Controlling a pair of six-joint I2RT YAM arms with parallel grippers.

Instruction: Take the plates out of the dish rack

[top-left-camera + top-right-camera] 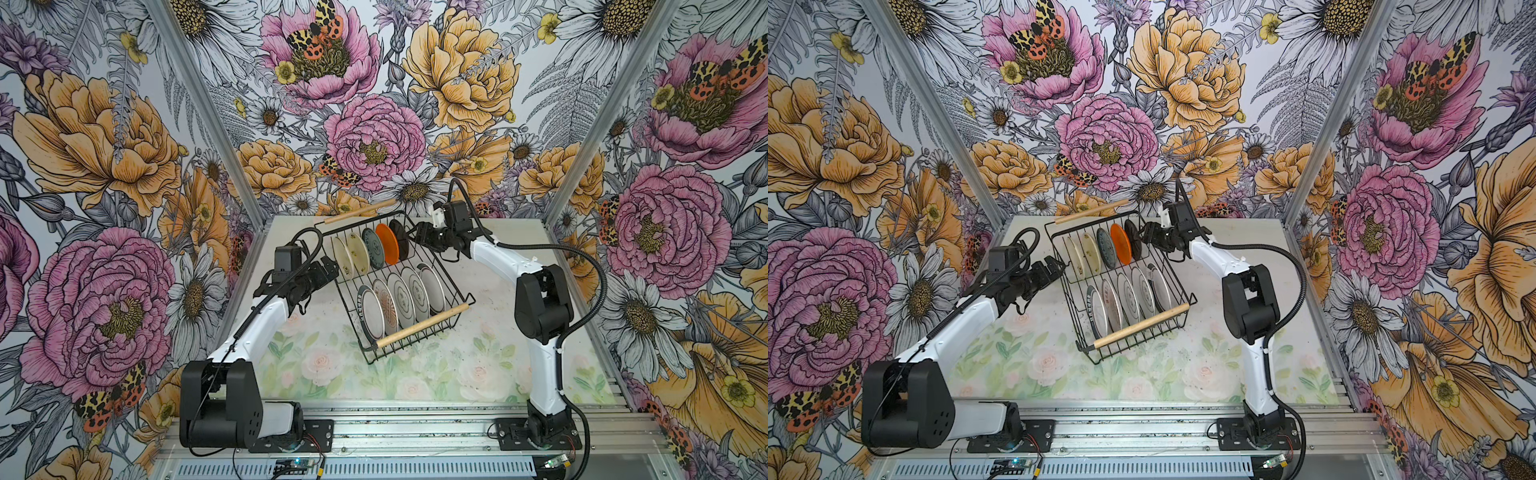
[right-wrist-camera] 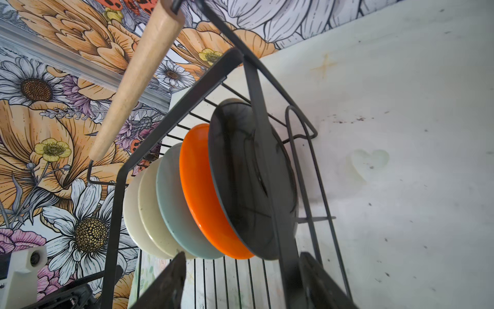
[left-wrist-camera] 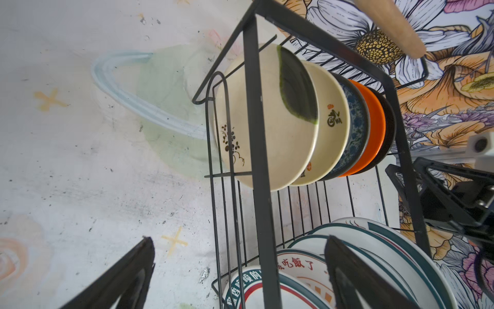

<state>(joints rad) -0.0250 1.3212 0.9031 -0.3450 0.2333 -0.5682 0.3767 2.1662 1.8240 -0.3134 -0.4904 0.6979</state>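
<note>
Both top views come to me bright and evenly lit: the pale flower-printed tabletop (image 1: 415, 374) looks nearly washed out, the black wire dish rack with wooden rod handles (image 1: 419, 328) casts only a faint, soft shadow, and the walls splay outward toward the frame edges. In my wrist views the fingers (image 3: 128, 273) of my left gripper (image 3: 238, 238) and my right gripper (image 2: 242, 254) are dark, blurred wedges. The glossy round black plate (image 2: 248, 174) carries pale reflections, and the round orange plate (image 2: 203, 187) has a soft sheen.
</note>
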